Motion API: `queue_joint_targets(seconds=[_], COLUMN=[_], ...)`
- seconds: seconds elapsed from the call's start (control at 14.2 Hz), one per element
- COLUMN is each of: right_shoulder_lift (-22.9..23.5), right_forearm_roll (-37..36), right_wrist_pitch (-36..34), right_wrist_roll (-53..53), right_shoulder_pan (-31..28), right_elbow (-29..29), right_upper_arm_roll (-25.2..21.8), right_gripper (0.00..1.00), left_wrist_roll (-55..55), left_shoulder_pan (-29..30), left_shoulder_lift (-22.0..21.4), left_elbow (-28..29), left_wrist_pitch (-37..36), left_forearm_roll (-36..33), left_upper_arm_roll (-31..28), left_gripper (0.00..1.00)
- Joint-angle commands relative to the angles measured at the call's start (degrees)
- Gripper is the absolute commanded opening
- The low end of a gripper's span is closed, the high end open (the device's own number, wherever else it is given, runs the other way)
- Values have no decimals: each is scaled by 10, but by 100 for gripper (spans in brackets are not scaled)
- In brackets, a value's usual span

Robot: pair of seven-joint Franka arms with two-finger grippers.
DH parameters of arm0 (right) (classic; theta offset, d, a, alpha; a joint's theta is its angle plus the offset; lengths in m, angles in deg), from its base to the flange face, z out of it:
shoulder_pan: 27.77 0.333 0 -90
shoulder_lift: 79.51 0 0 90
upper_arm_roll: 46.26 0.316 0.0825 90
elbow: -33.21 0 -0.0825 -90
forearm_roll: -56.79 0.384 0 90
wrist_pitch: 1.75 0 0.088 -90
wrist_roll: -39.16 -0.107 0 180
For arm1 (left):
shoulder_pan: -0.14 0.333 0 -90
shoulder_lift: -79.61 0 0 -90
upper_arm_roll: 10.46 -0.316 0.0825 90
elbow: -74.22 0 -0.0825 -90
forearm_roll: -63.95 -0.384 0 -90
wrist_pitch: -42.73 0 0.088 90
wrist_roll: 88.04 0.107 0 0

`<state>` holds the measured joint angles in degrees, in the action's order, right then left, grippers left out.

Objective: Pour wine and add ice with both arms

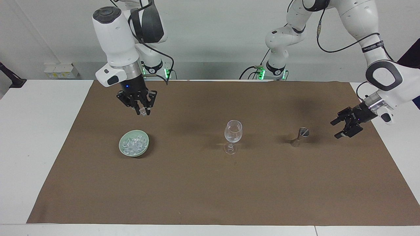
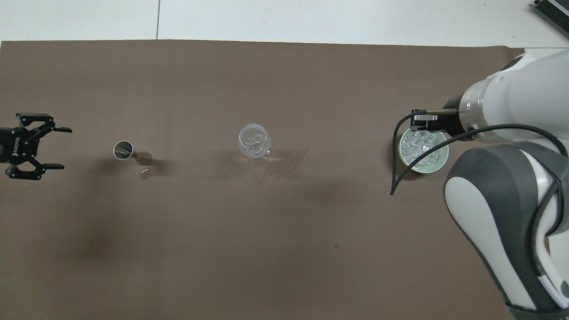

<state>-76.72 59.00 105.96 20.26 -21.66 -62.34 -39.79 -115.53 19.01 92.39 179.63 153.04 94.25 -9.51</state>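
Note:
A clear stemmed glass [image 1: 233,135] [image 2: 254,141] stands upright mid-mat. A heap of ice [image 1: 133,143] [image 2: 420,146] fills a pale green bowl [image 1: 144,149] [image 2: 438,165] toward the right arm's end. My right gripper [image 1: 141,110] [image 2: 418,121] is raised over the mat beside the bowl, shut on one ice cube. A small metal jigger [image 1: 300,137] [image 2: 126,152] stands toward the left arm's end. My left gripper [image 1: 341,127] [image 2: 62,148] is open and empty, apart from the jigger and close to the mat's end.
A brown mat [image 1: 210,190] [image 2: 266,249] covers most of the white table [image 1: 36,131]. A black cable [image 2: 402,169] hangs from the right arm over the bowl's edge in the overhead view. A small round spot [image 2: 144,174] lies by the jigger.

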Motion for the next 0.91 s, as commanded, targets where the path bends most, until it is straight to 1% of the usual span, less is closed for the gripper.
queue_joint_targets(seconds=[0.0,0.14,0.28,0.42,0.49,0.7,0.84], right_shoulder_lift=[27,32,44,72,84,106,117], right_forearm_roll=[39,64,81,81,79,79,80], right_wrist_pitch=[6,32,35,64,84,131,169], right_wrist_roll=[-66,-110,-140,-190,-208,-228,-246], right_shoulder_pan=[6,13,26,35,38,52,76], right_elbow=[33,40,65,91,95,94,92], right_upper_arm_roll=[29,60,74,105,115,119,120], right_gripper=[0,0,0,0,0,0,0], left_wrist_roll=[55,107,144,207,238,312,328], left_shoulder_pan=[-8,-21,-29,-41,-53,-80,-96], left_shoulder_lift=[-5,-16,-34,-56,-65,-86,-107], left_elbow=[-31,-43,-42,-40,-40,-39,-39], left_wrist_pitch=[-12,-11,-12,-13,-14,-30,-41], left_forearm_roll=[-65,-100,-122,-147,-161,-209,-219], left_upper_arm_roll=[0,0,0,0,0,0,0], left_gripper=[100,100,100,100,100,100,100])
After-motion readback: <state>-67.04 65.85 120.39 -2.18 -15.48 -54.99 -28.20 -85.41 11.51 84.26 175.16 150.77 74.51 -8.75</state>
